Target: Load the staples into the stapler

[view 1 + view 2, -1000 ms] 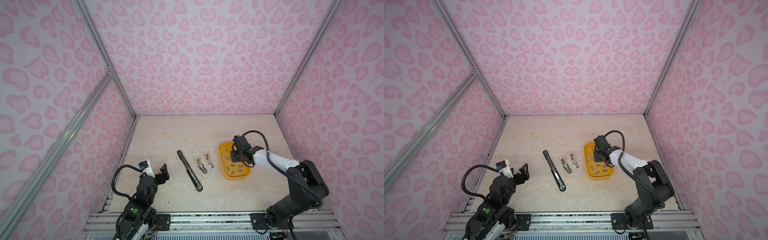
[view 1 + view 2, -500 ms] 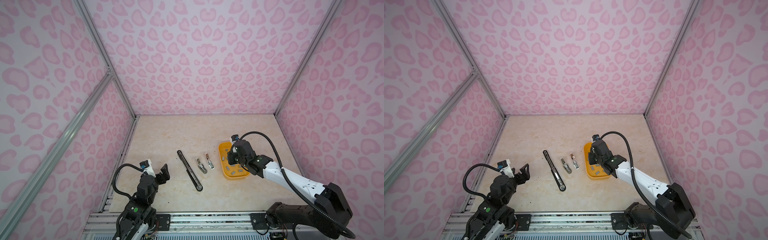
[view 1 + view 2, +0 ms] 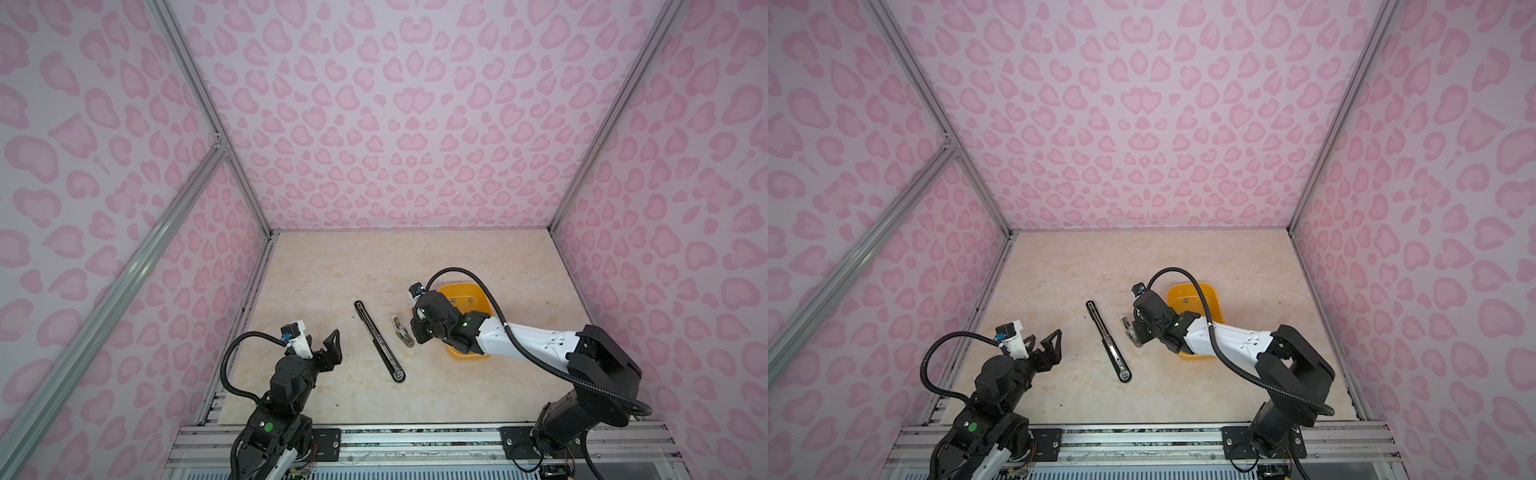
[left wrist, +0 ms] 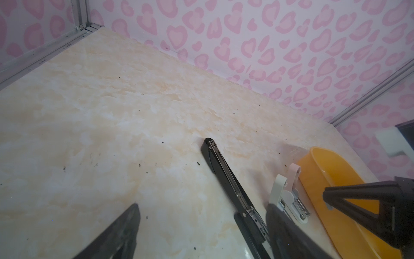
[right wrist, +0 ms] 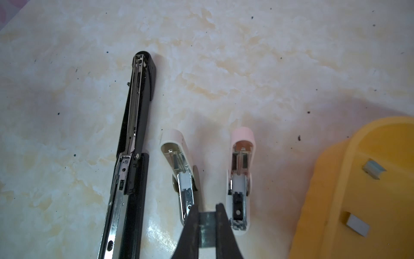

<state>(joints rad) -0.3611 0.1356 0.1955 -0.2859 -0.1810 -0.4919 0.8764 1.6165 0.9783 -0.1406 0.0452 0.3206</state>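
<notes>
Nearest, on the left, the left gripper (image 3: 1042, 343) hangs spread wide and empty, well apart from everything. Farther in, the right gripper (image 5: 207, 209) is clamped on 1 staple strip (image 5: 207, 222), poised between the white stapler (image 5: 181, 170) and the pink stapler (image 5: 240, 179). Both lie open, right of the long black stapler (image 5: 132, 139). I judge pickup done and seating left. Spare staples (image 5: 357, 225) lie in the orange tray (image 5: 336, 179), farther right.

Bright, even lighting with soft, faint shadows.
</notes>
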